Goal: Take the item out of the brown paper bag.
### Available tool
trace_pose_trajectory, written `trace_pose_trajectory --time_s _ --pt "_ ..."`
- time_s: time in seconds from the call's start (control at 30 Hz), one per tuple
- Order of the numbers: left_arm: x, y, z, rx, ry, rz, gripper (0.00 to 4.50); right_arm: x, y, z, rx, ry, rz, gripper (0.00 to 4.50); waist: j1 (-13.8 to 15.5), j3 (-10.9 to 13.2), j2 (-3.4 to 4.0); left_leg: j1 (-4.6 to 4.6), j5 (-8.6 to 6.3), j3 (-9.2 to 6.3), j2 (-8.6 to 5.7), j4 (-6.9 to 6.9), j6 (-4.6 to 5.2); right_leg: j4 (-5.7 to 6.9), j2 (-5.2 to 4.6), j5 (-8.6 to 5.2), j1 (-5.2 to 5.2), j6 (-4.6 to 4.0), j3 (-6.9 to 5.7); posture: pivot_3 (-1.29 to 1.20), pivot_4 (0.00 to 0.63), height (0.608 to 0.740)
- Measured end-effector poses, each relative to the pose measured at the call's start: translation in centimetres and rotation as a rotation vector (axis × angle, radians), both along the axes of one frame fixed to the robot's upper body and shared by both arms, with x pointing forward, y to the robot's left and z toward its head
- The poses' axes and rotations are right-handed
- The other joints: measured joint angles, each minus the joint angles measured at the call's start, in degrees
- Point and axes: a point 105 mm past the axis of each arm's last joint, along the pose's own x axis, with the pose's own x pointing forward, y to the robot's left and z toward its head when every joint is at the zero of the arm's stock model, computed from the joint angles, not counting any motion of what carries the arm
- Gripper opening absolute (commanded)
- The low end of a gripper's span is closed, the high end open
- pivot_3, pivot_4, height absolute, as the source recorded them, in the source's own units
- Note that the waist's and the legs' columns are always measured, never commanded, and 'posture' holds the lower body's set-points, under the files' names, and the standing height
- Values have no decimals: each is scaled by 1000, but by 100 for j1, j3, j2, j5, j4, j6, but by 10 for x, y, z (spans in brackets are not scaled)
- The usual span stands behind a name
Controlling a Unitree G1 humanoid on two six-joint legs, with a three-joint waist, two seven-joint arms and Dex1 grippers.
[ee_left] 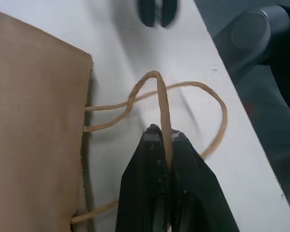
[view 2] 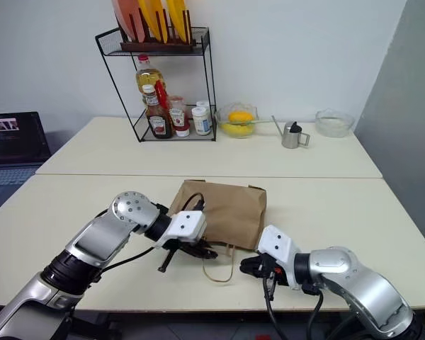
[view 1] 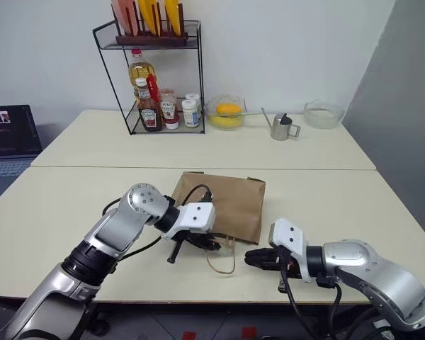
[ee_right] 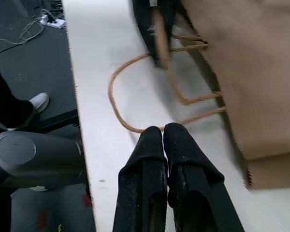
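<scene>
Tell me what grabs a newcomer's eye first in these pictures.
The brown paper bag lies flat near the table's front edge, its twine handles looped toward the robot. The left end effector is shut on one handle loop, and the right end effector sits shut at the other. A wire rack of bottles stands at the back.

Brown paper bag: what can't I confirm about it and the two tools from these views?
- The item: the brown paper bag lies flat and its own paper covers whatever is inside.
- The bag's mouth: seen edge-on in the left wrist view, so whether it gapes cannot be told.
- Right tool: shut at a handle loop; it is not pinching the twine, and whether it will cannot be told.
- Left tool: shut on a twine handle; which side of the bag cannot be told.
</scene>
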Motion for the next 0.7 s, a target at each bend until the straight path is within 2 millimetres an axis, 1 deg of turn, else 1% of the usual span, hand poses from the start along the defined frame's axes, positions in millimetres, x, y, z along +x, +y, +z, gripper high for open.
trace_pose_trajectory --time_s 0.07,0.13,0.27,0.37,0.5,0.6,0.7 --pt "2 0 5 -21 1 22 0 -4 6 -4 4 14 29 994 -4 0 0 1 0 1 0 -1 0 0 0 0 0 0 1 0 150 740" --pt "1 0 4 -22 6 23 0 -7 10 -8 8 26 55 1782 -9 0 0 1 0 1 1 -1 0 0 0 1 -1 -1 1 0 150 740" --pt "-1 1 0 -23 14 26 0 -4 12 -14 -12 2 65 3106 -1 0 0 1 0 0 0 0 0 0 0 1 -1 -1 0 0 150 740" --pt "0 1 0 -25 13 43 0 -4 16 -17 -13 -2 86 3106 -1 0 0 1 0 0 0 0 0 0 0 0 -1 -1 0 0 150 740" --pt "1 0 0 -29 10 51 0 0 25 -17 15 0 120 3106 -3 0 0 1 0 -1 1 0 0 1 0 1 0 -2 -1 0 150 740" --pt "4 -2 1 -38 9 72 0 5 32 -26 14 11 140 3106 -5 0 1 1 0 0 0 0 0 1 0 1 -1 -1 0 0 150 740" --pt "5 -3 2 -42 3 75 0 6 38 -35 11 20 170 3106 -7 0 1 2 0 -1 0 -1 0 1 0 1 -2 -2 -1 0 150 740"
